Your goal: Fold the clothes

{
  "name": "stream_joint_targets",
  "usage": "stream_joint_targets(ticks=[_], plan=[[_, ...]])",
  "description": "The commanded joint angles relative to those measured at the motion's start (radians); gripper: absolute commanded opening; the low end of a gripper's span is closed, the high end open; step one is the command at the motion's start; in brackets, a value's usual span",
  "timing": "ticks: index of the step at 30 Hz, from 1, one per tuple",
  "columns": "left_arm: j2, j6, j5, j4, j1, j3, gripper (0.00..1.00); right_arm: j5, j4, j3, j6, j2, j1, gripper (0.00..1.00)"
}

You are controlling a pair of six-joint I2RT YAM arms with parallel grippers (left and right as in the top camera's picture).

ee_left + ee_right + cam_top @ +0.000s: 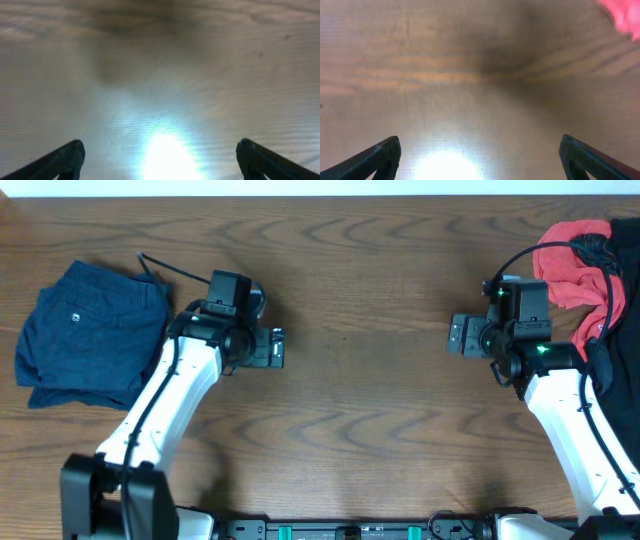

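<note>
A folded pair of dark blue shorts [88,332] lies at the left of the wooden table. A crumpled red garment [573,272] sits at the far right, on a dark garment [618,330] at the right edge. A blurred red patch [623,16] shows at the top right of the right wrist view. My left gripper [280,347] is open and empty over bare wood right of the shorts; its wrist view [160,150] shows only wood. My right gripper [455,335] is open and empty over bare wood left of the red garment, as its wrist view [480,152] shows.
The table's far edge runs along the top of the overhead view, with a pale strip [300,186] beyond it. Both arm bases stand at the front edge. Black cables [160,267] trail from each arm.
</note>
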Motion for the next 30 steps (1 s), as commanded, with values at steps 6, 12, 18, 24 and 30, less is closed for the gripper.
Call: stream_joint_targets(ticks=[6,12,18,24,30], plan=[[-0.295,0.003,-0.049,-0.106,0.003,-0.008,0.98,0.010,-0.125,0.006,0.053,-0.209,-0.040,0.99],[-0.560,0.002,-0.049,-0.089,0.001,-0.102,0.98,0.067,-0.177,-0.066,0.121,-0.482,-0.038,0.99],[-0.838,-0.005,-0.049,0.067,0.001,-0.282,0.98,0.076,-0.172,-0.232,0.127,-0.807,-0.038,0.99],[-0.924,-0.005,-0.048,0.068,0.001,-0.311,0.98,0.053,-0.224,-0.288,0.127,-0.943,-0.038,0.99],[-0.917,-0.005,-0.048,0.049,0.001,-0.311,0.98,0.052,-0.342,-0.288,0.127,-0.944,-0.038,0.99]])
